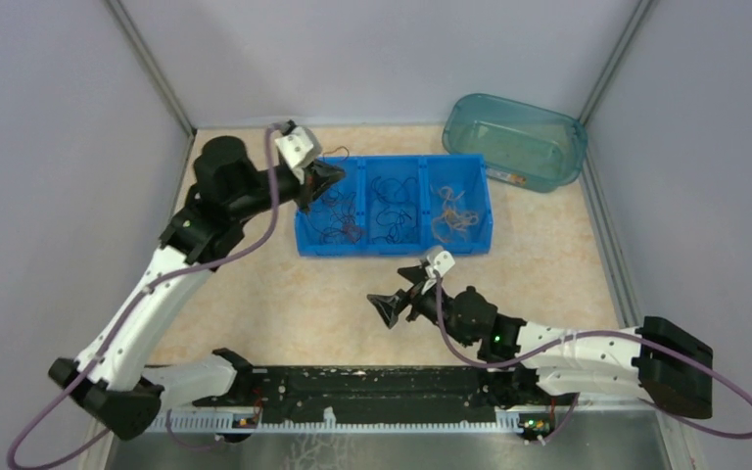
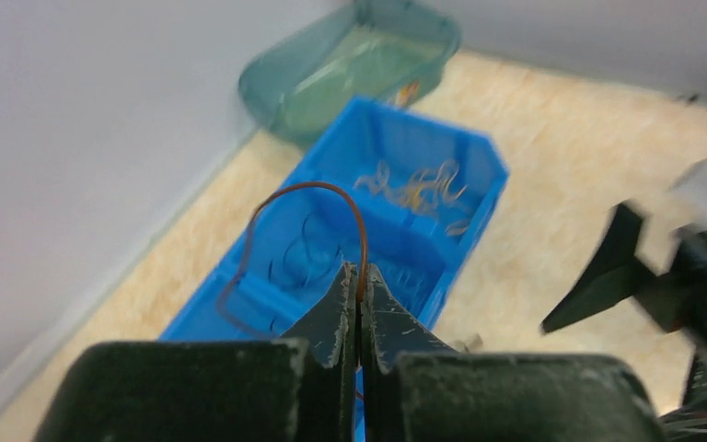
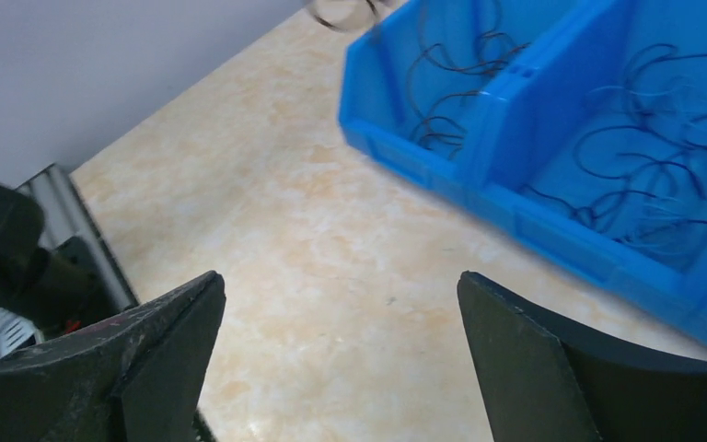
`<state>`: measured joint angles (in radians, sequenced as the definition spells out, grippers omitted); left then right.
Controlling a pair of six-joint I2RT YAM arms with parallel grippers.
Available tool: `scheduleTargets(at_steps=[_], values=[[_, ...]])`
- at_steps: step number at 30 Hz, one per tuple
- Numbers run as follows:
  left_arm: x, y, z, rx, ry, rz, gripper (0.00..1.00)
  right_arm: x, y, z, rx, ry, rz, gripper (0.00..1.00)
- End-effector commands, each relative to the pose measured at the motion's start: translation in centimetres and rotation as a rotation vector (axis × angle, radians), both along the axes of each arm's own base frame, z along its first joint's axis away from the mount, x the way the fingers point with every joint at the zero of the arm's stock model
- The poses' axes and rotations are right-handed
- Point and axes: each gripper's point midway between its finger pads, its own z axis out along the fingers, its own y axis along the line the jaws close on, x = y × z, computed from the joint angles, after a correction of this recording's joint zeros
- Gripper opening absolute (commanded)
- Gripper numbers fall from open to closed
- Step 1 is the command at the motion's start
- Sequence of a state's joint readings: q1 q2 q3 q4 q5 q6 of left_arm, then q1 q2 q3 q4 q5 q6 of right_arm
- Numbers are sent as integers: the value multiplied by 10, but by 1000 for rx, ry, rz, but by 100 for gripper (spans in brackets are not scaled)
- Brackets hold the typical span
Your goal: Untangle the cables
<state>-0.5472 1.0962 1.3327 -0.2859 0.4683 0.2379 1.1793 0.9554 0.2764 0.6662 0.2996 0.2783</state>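
Observation:
A blue three-compartment bin holds the cables sorted by colour: dark brown curls on the left, black and blue ones in the middle, tan ones on the right. My left gripper hovers over the bin's left end, shut on one brown cable that arches up from the fingertips in a loop. My right gripper stands open over bare table in front of the bin, nothing between its fingers. The right wrist view shows the dark cables and the black and blue cables in their compartments.
A translucent teal tub sits at the back right, beyond the bin; the left wrist view has the tub behind the bin. Grey walls close in left, back and right. A black rail runs along the near edge between the arm bases.

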Motion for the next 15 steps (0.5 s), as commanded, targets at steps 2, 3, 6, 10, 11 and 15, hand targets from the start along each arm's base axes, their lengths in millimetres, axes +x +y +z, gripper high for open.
scheduleTargets(at_steps=[2,3,6,10,11,15], values=[[72,25,-79,189,99,227,0,34,-34,30,-18,-55,-250,99],[83,29,-85,204,97,247,0,37,-40,32,-22,-64,-276,99],[116,39,-106,268,60,299,0,40,-52,40,-26,-82,-323,99],[153,50,-122,325,5,350,0,45,-66,45,-36,-84,-377,99],[161,52,-126,333,-6,359,0,47,-70,45,-36,-80,-391,99],[177,52,-147,369,-22,367,2,51,-83,48,-35,-68,-442,99]])
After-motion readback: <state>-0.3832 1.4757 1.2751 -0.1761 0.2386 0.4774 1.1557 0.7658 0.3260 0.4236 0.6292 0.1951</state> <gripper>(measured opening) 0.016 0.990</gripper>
